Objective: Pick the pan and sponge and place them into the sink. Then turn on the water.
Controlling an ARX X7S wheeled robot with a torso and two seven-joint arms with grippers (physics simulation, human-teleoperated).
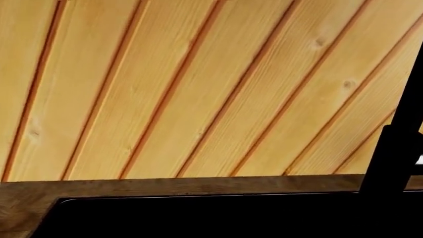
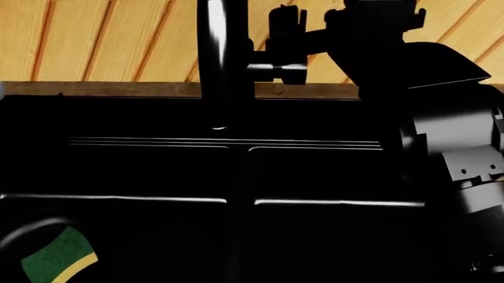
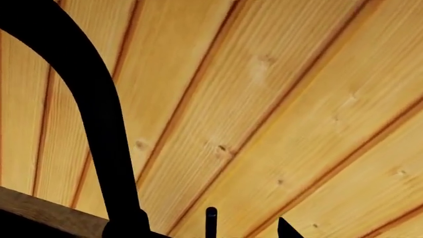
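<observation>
The head view shows 1 sink, a glossy black rectangular unit with 2 basins side by side, split by 1 central divider and edged with thin ridged rims that catch pale highlights. 1 tall black tap rises at the back of the divider, a smooth round spout with a short lever stub on its side. 1 sponge lies in the left basin at the near corner, a wavy-edged block with a rough dark green top over 1 yellow foam layer; it sits inside the curved rim of 1 round black pan, only an arc of which is visible. The right gripper is raised beside the tap's lever; its dark fingers blend with the tap, so I cannot tell how wide the claw stands. The left gripper does not appear in any view. Behind the sink runs 1 brown wooden countertop edge below a wall of pale knotty pine planks with reddish grooves.
</observation>
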